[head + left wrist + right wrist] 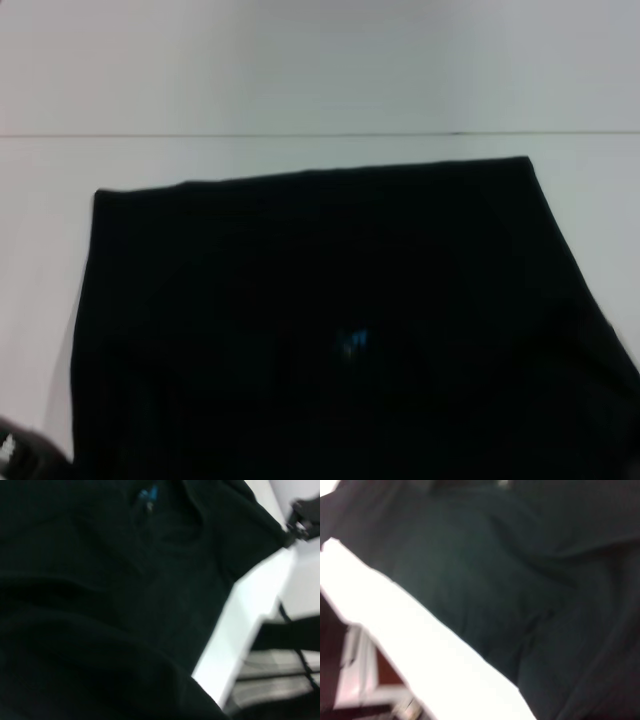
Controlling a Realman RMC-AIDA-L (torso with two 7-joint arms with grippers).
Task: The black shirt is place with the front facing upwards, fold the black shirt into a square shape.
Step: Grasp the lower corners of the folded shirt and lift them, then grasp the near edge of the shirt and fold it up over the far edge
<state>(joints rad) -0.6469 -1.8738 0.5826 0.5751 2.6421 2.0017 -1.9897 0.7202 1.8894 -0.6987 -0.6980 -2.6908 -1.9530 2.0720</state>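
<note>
- Fingers of both grippers: open or closed cannot be told; the left gripper (18, 452) barely shows at the desk's near left corner.
- Black shirt (330, 320) has its near end held up, a soft matte trapezoid across the white desk (300, 150), blue neck label (352, 341) near its middle.

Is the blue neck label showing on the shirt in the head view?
Yes. A small blue neck label shows near the middle of the black shirt on the white table.

The black shirt (330, 320) lies spread on the white table (300, 150), its near end held up; blue neck label (352, 341) showing.
</note>
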